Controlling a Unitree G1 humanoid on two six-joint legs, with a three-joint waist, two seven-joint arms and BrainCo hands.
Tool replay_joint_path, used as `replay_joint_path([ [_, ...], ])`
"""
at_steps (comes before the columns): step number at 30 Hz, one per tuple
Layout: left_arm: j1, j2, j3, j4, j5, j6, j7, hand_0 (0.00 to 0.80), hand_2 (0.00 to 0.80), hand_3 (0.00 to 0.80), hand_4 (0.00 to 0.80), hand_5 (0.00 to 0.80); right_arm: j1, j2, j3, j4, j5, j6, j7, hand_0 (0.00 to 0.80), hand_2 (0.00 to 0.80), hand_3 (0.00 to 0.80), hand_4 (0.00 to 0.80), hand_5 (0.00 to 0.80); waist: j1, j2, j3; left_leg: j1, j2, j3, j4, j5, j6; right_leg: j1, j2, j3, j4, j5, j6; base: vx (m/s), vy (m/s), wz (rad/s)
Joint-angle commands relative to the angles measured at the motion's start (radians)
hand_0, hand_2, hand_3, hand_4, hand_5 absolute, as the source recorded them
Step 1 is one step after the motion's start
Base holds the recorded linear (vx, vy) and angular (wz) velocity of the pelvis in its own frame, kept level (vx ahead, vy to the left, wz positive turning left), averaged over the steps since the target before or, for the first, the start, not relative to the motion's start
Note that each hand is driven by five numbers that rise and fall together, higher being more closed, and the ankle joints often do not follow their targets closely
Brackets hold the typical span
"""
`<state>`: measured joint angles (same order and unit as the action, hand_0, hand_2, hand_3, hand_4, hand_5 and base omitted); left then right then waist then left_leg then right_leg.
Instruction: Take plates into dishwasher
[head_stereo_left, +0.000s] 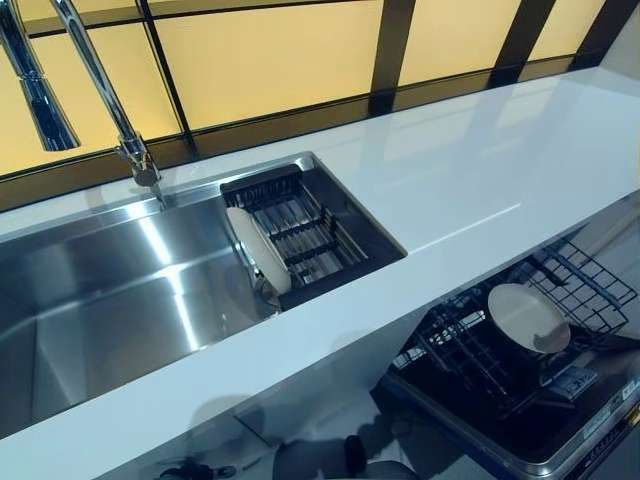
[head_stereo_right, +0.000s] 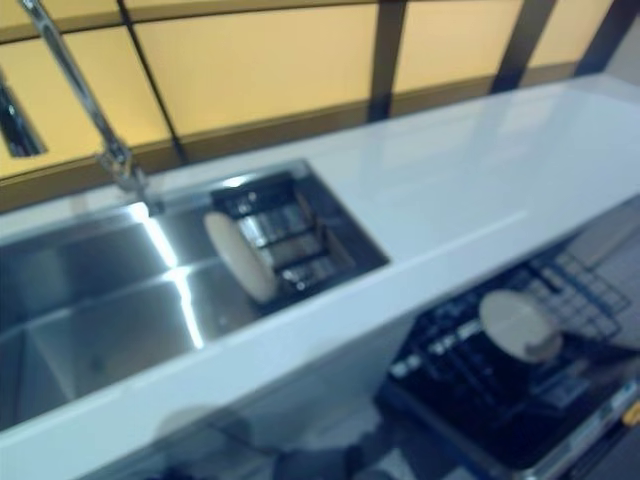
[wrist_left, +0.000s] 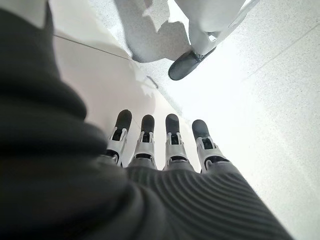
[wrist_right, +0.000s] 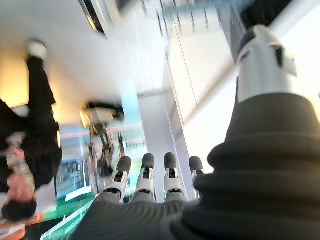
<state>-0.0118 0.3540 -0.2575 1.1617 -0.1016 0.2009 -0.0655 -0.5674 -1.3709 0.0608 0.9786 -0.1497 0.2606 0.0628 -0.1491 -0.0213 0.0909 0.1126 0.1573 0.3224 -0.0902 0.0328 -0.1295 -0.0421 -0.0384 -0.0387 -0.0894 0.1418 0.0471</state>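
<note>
Both my hands hang low, away from the sink (head_stereo_left: 100, 300): the left hand (wrist_left: 155, 150) has its fingers straight over bare floor, the right hand (wrist_right: 150, 180) has its fingers straight too, and neither holds anything. Only the left hand shows in the head views, at the very bottom edge, so both are well apart from the plates.

One plate (head_stereo_left: 257, 250) stands on edge in the sink, leaning at the left end of the dark drain rack (head_stereo_left: 300, 225) that sits in the sink's right part. Right of the sink and below the counter (head_stereo_left: 470, 180), the dishwasher (head_stereo_left: 530, 440) is open with its wire basket (head_stereo_left: 580, 280) pulled out; a second plate (head_stereo_left: 528, 318) already stands in it.

I judge the sink plate to be stiff, glazed and breakable, light enough for one hand, and maybe wet and slippery from the sink. Its upper rim stands free above the rack, so that is where I would pinch it, thumb on one face and fingers on the other, lifting straight up so it does not knock the steel wall
</note>
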Motion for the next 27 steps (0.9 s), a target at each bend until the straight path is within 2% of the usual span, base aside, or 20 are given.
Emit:
replay_joint_path([
  [1,-0.067,0.058,-0.023,0.028,-0.027,-0.018,0.033,0.0,0.0,0.0,0.0,0.0,-0.199,-0.094,0.129,-0.089,-0.002,-0.033,-0.093,0.0,0.0,0.0,0.0,0.0,0.029,-0.071,-0.002,0.043,0.008,-0.037,0.003,-0.011,0.017,0.056,-0.025,-0.008,0.002,-0.044,0.08,0.022,0.017,0.04],
  [3,-0.056,0.06,-0.028,0.021,-0.043,-0.015,0.039,0.0,0.0,0.0,0.0,0.0,-0.374,-0.126,0.285,-0.185,-0.054,-0.047,-0.114,0.0,0.0,0.0,0.0,0.0,0.044,-0.08,-0.003,0.036,0.003,-0.053,0.003,-0.008,0.017,0.063,-0.029,-0.026,0.002,-0.049,0.078,0.041,0.031,0.08],
  [7,-0.033,0.058,-0.027,0.012,-0.057,-0.02,0.037,0.0,0.0,0.0,0.0,0.0,-0.637,-0.137,0.535,-0.263,-0.148,-0.112,-0.147,0.0,0.0,0.0,0.0,0.0,0.063,-0.082,-0.005,0.029,-0.006,-0.076,0.003,-0.005,0.021,0.076,-0.035,-0.051,0.002,-0.056,0.076,0.054,0.031,0.17],
  [9,-0.02,0.063,-0.025,0.004,-0.068,-0.022,0.038,0.0,0.0,0.0,0.0,0.0,-0.772,-0.133,0.67,-0.306,-0.225,-0.177,-0.163,0.0,0.0,0.0,0.0,0.0,0.083,-0.087,-0.008,0.022,-0.011,-0.091,0.003,-0.003,0.024,0.084,-0.041,-0.072,0.002,-0.062,0.077,0.054,0.027,0.17],
  [10,-0.019,0.059,-0.024,0.003,-0.068,-0.021,0.038,0.0,0.0,0.0,0.0,0.0,-0.795,-0.131,0.693,-0.302,-0.224,-0.177,-0.162,0.0,0.0,0.0,0.0,0.0,0.08,-0.083,-0.008,0.022,-0.011,-0.092,0.003,-0.003,0.024,0.084,-0.042,-0.073,0.002,-0.063,0.077,0.073,0.027,0.3],
  [11,-0.01,0.064,-0.023,-0.005,-0.077,-0.015,0.034,0.0,0.0,0.0,0.0,0.0,-0.885,-0.123,0.787,-0.333,-0.293,-0.229,-0.176,0.0,0.0,0.0,0.0,0.0,0.095,-0.087,-0.011,0.018,-0.014,-0.102,0.003,0.0,0.026,0.091,-0.046,-0.089,0.002,-0.066,0.077,0.072,0.023,0.31],
  [14,-0.007,0.064,-0.023,-0.018,-0.079,0.004,0.032,0.0,0.0,0.0,0.0,0.0,-1.044,-0.089,0.949,-0.364,-0.419,-0.319,-0.229,0.0,0.0,0.0,0.0,0.0,0.126,-0.086,-0.009,0.004,-0.021,-0.127,0.003,0.003,0.031,0.101,-0.057,-0.121,0.002,-0.072,0.08,0.058,0.017,0.3],
  [18,-0.004,0.069,-0.012,-0.028,-0.087,0.016,0.029,0.0,0.0,0.0,0.0,0.0,-1.106,-0.042,1.016,-0.421,-0.491,-0.357,-0.24,0.0,0.0,0.0,0.0,0.0,0.161,-0.086,0.0,-0.02,-0.03,-0.154,0.003,0.009,0.034,0.102,-0.066,-0.156,0.002,-0.075,0.084,0.009,0.014,0.32],
  [27,-0.012,0.073,0.019,-0.03,-0.115,0.055,0.01,0.0,0.0,0.0,0.0,0.0,-1.139,0.075,1.056,-0.536,-0.628,-0.444,-0.199,0.0,0.0,0.0,0.0,0.0,0.212,-0.087,0.031,-0.068,-0.048,-0.203,0.003,0.032,0.035,0.107,-0.074,-0.201,0.002,-0.078,0.088,0.019,0.031,0.23],
])
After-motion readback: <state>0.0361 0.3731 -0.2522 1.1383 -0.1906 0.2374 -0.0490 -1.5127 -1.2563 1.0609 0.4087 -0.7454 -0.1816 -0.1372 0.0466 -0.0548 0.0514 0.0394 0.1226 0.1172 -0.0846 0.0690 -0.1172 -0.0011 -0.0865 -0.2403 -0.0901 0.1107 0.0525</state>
